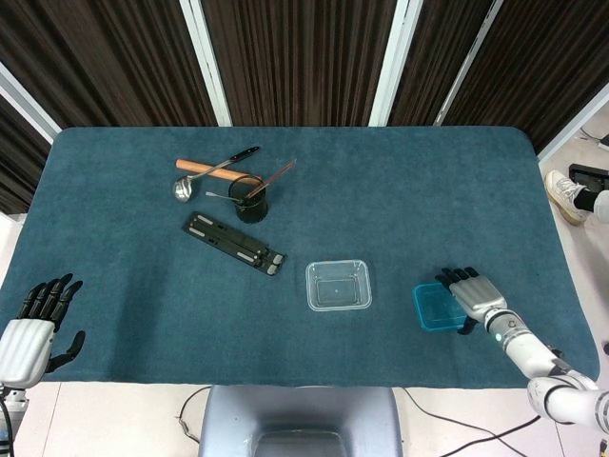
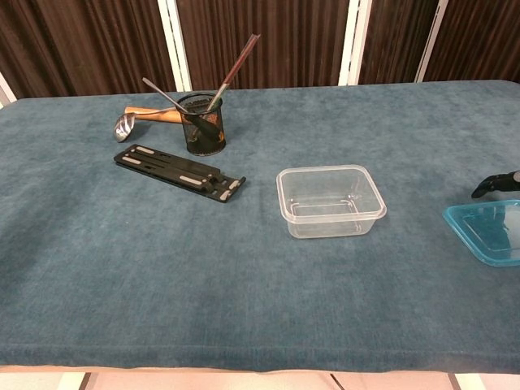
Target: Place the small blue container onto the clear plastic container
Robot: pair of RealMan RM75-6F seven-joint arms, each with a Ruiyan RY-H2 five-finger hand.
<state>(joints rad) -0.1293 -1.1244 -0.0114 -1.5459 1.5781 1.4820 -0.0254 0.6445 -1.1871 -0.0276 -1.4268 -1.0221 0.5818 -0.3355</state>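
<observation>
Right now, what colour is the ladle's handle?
The ladle has a silver handle with a black grip, with a silver bowl; the head view shows it best.

Bare cloth btwn blue container (image 1: 439, 307) & clear container (image 1: 338, 285)

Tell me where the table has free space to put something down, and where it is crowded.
Free: the cloth between the clear plastic container and the left hand, and the whole far right part of the table. Crowded: the far left, where the mesh cup, ladle and black flat stand lie together, and around the small blue container by the right hand.
</observation>
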